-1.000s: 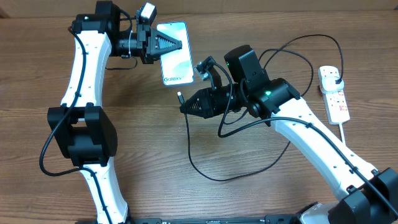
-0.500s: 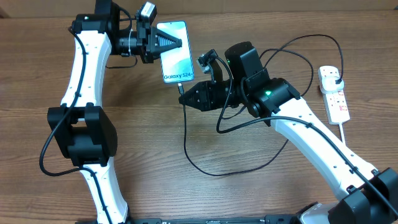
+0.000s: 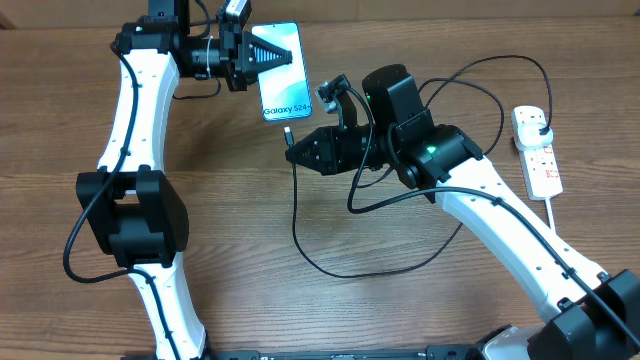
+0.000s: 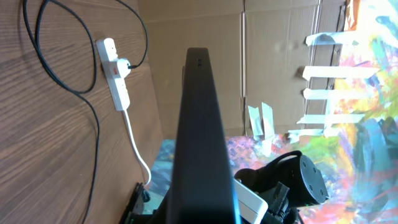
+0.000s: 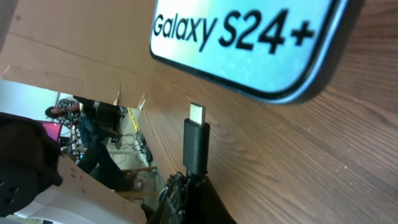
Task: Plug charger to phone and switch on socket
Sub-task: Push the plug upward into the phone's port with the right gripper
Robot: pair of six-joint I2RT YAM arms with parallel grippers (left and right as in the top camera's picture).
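The right gripper (image 3: 297,155), at frame centre, pinches the charger (image 5: 196,146) behind its tip, which points at the phone (image 3: 283,88) edge but is not yet in. The left gripper (image 3: 287,57), upper left, clamps the phone. At far right the socket (image 3: 541,162) carries the plug, and its switch seems untouched.

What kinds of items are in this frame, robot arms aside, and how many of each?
phone: 1
charger cable: 1
power strip: 1
Total: 3
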